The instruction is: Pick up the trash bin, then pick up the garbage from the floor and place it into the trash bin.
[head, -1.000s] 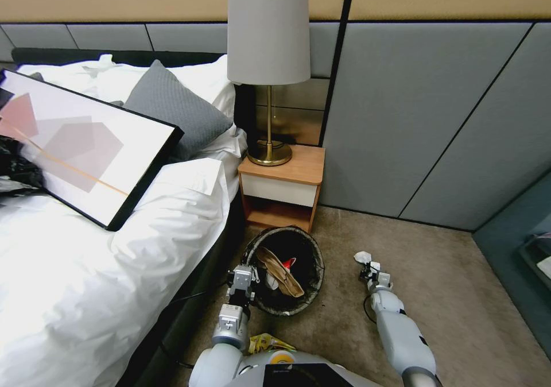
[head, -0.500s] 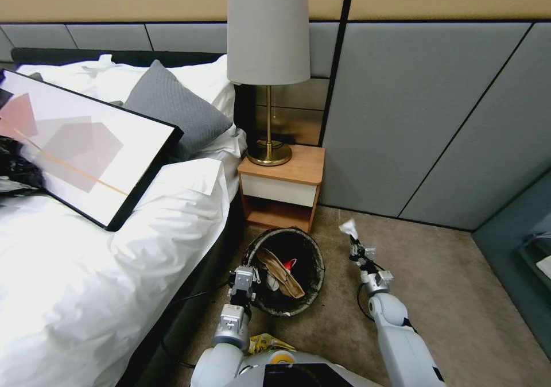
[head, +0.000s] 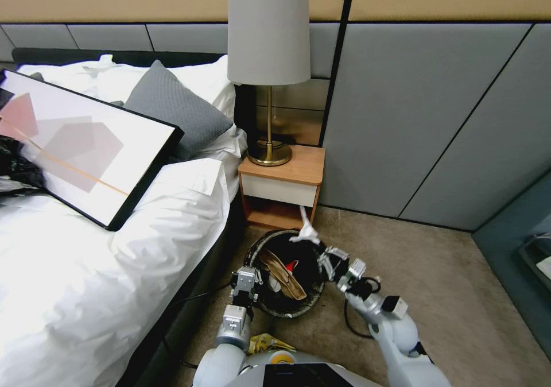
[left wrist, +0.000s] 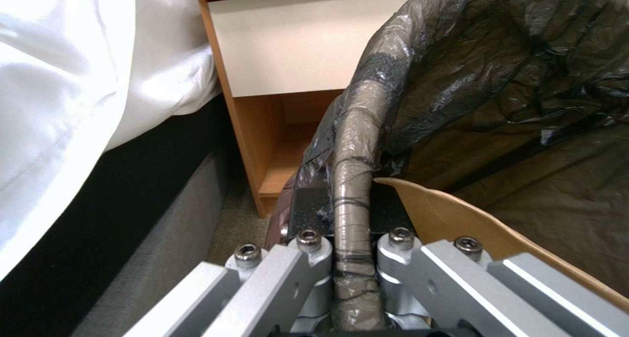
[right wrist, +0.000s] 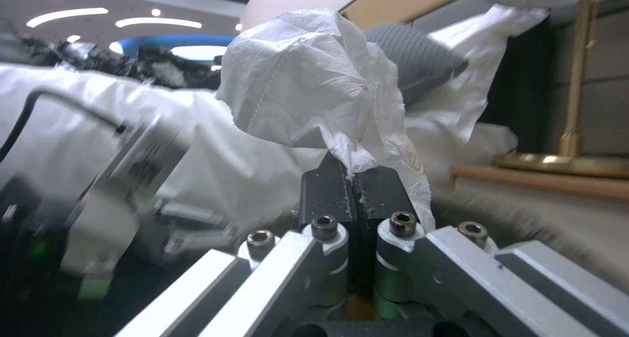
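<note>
The trash bin (head: 290,311), round with a black liner, is held up off the carpet in front of the nightstand. My left gripper (head: 245,273) is shut on its near-left rim; the left wrist view shows the liner-wrapped rim (left wrist: 352,204) pinched between the fingers. Inside the bin lie a brown paper piece (head: 281,273) and a red scrap (head: 290,263). My right gripper (head: 322,255) is over the bin's right rim, shut on a white tissue (head: 305,233) that sticks up from it. The right wrist view shows the tissue (right wrist: 308,81) clamped in that gripper (right wrist: 354,184). A yellow wrapper (head: 264,341) lies by my base.
The bed (head: 86,272) with white bedding and a framed picture (head: 80,146) runs along the left. A wooden nightstand (head: 282,186) carrying a lamp (head: 268,31) stands just behind the bin. Grey wall panels close off the back. Open carpet (head: 447,295) lies to the right.
My right gripper has carried the white tissue up off the carpet and leftward, from well right of the bin to over its right rim. The left gripper and bin have not moved.
</note>
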